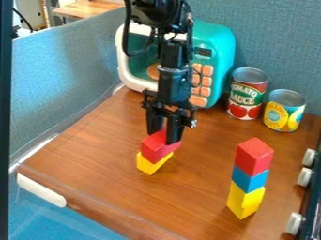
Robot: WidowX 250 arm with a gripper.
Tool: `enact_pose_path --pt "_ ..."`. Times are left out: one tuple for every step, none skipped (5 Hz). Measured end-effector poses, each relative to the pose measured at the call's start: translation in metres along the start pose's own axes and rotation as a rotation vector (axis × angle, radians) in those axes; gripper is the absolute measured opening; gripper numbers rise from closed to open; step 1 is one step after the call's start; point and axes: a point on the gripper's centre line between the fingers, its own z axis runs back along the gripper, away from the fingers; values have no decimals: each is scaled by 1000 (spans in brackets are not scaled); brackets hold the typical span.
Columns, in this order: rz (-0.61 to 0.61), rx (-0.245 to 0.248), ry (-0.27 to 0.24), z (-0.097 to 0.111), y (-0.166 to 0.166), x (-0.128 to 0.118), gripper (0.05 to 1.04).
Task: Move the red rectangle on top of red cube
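The black gripper [164, 133] is at the view's middle, pointing down at the red rectangle [156, 147] and overlapping its upper part. Under that red block is a yellow block [151, 164], set at an angle on the wooden surface. A separate stack stands to the right, with the red cube [254, 157] on top, a blue block [250, 179] below it and yellow at the bottom [244, 201]. Whether the gripper holds the red rectangle cannot be told.
Behind the gripper stands a teal toy microwave [216, 51]. A tomato sauce can [246, 96] and a yellow can [284, 112] are at the back right. White knobs [304, 176] line the right edge, and a grey-blue partition [69, 75] runs along the left.
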Motion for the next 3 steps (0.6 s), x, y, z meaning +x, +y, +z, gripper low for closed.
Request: enact_pose_path --pt "-20 5 -51 17 -11 4 540" --pt "-95 37 -237 75 -50 8 540" --pt "-201 21 -304 114 -85 4 540"
